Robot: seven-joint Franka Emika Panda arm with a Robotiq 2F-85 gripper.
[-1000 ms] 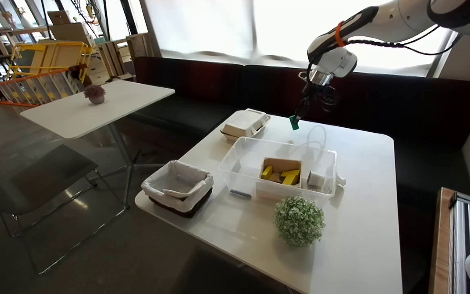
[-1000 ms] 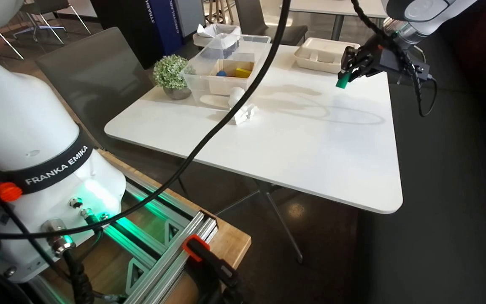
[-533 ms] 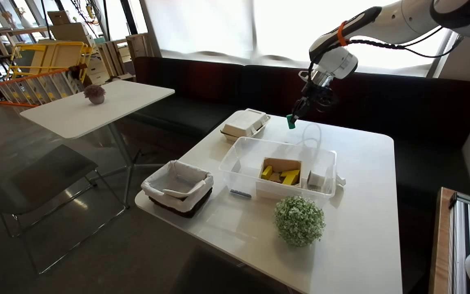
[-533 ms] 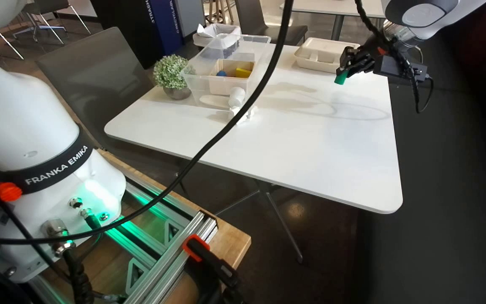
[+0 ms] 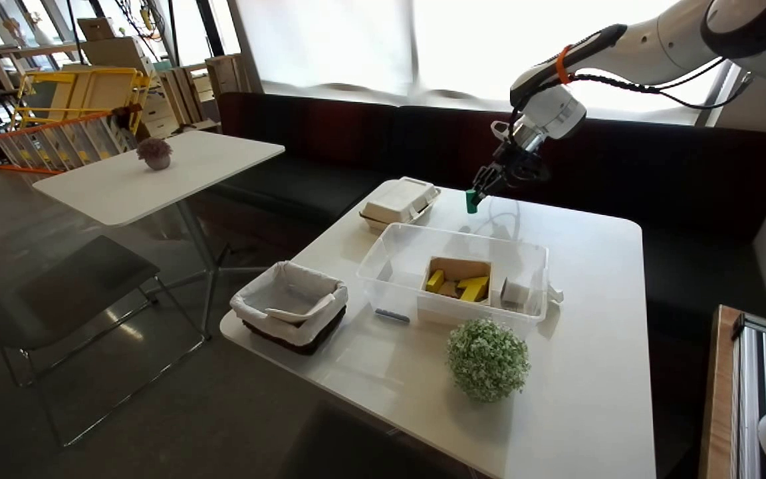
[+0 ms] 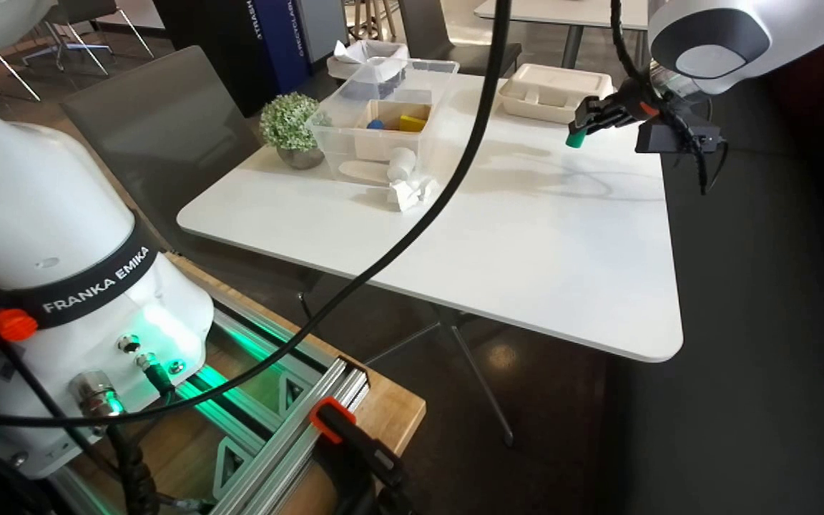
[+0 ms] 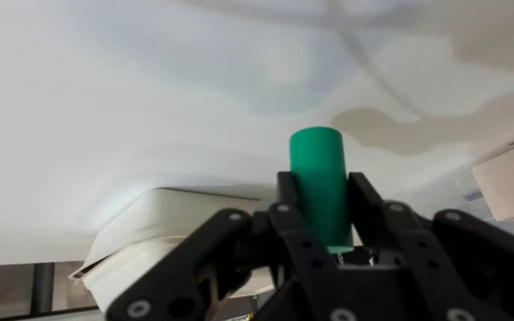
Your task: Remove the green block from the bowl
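One gripper (image 7: 322,185) clasps one green cylinder (image 7: 317,149), long axis nearly upright, between its jaws, one clear tub (image 6: 340,150) well apart from them

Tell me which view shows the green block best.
The wrist view: the green block is large, its length visible, held in the gripper. Both exterior views show it small, partly covered by the gripper.
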